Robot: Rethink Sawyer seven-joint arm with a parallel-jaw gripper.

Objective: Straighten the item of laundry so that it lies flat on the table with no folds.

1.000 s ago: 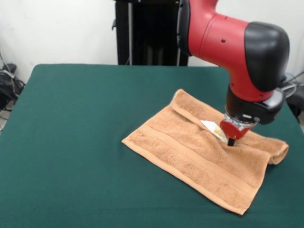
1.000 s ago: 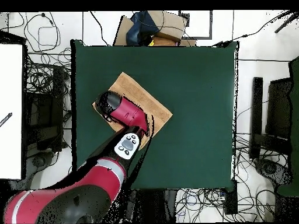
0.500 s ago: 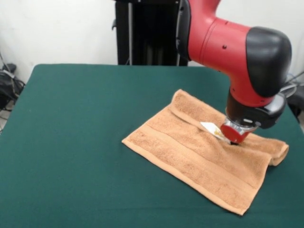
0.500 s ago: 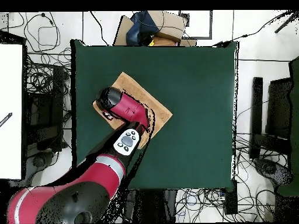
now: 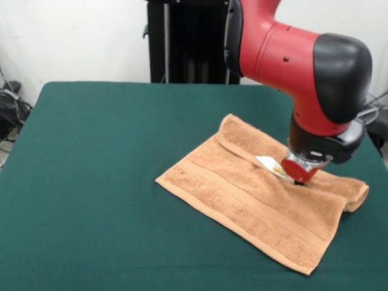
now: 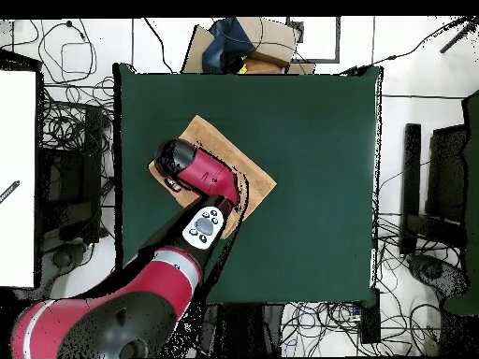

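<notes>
Reaching down from the top right of the front view, the red and black arm [image 5: 303,66] has its gripper [image 5: 297,179] pressed onto the towel [image 5: 254,197], just beside a small white label [image 5: 271,165]. The tip is buried in the cloth, so I cannot tell how far it is open or whether it has pinched any fabric. The towel lies right of centre on the green table [image 5: 91,182], set at a diagonal. Its lower left part, with the woven bands, looks flat. The upper right part is not: a layer seems doubled over along that edge, with a rolled bulge at the far right corner [image 5: 357,197] and a crease running past the label.

From overhead, the towel [image 6: 245,168] sits in the left half of the table [image 6: 318,187], near the left edge, and the arm [image 6: 192,173] covers much of it; the gripper itself is hidden under the wrist here. Mainly the upper and right portions of the cloth show, and they look smooth.

Judging by this, the task is partly done: the folded edge under and beyond the gripper remains to be drawn out and laid flat.
</notes>
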